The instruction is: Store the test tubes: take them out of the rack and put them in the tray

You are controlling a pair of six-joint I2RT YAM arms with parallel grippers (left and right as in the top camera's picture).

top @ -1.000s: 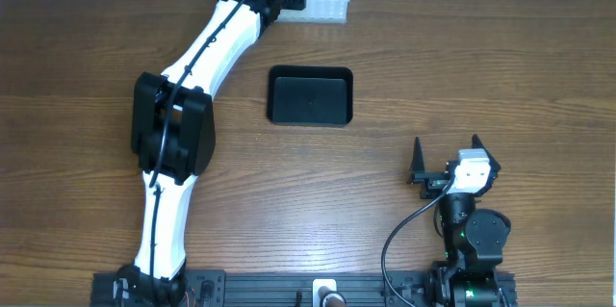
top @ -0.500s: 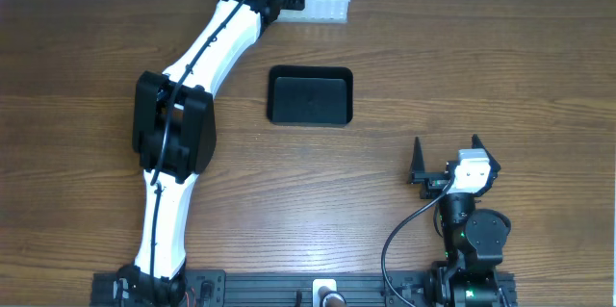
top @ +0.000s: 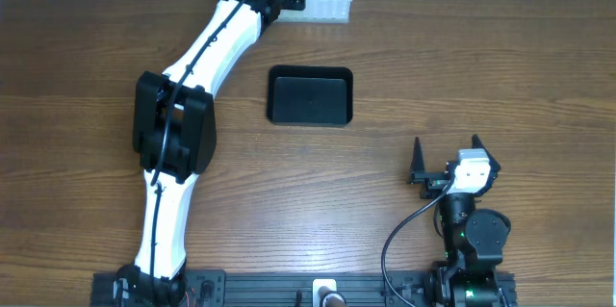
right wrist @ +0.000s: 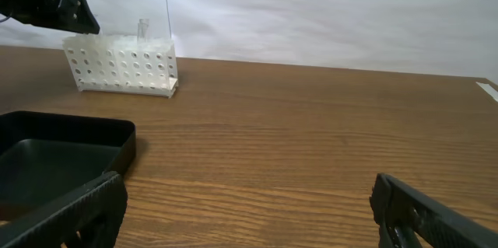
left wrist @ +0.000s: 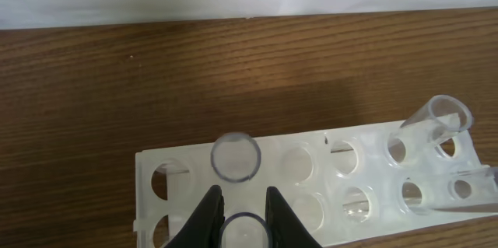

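Clamping the rim of one test tube (left wrist: pixel 243 231) from both sides, the left hand (left wrist: pixel 242 195) leans at a slant over the rack (left wrist: pixel 187 164). A second test tube (left wrist: pixel 236 157) stands just beyond the hand. The tray (top: pixel 270 95) waits well behind it; the right hand (top: pixel 448 158) rests spread open.

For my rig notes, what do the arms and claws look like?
The left arm has white shells, black joints and a black cable alongside. The right arm is black with a white wrist block and looping cable. Left claw and right claw: black, tapered.
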